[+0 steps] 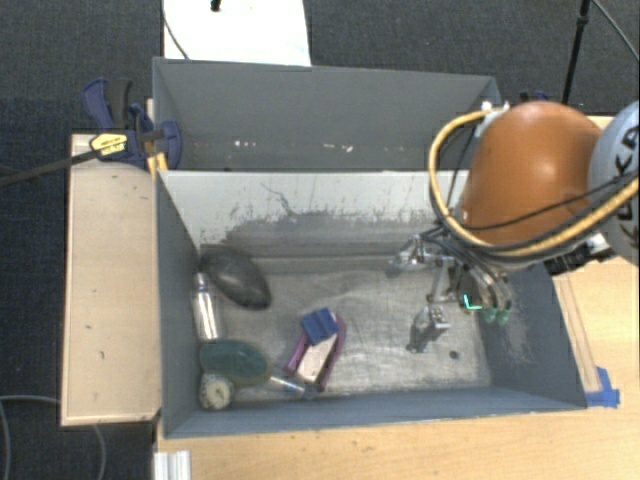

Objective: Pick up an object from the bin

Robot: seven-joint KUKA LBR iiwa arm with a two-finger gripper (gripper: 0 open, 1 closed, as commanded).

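Blue block point(319, 324) lies on a purple packet point(312, 358) at the front centre of the bin point(300, 118), well apart from the fingers point(424, 336). Fingers hang low over bare floor at right. Their opening cannot be told, and nothing is seen between them. Grey oval point(237, 277) lies far left.

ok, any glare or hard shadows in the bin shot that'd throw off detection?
Camera view: even, soft light; the bin floor has only a dull sheen, no hard glare. Camera view: the silver tube at the left glints. Camera view: the dark rounded lump beside it casts a faint shadow; the orange wrist cover has a mild highlight.
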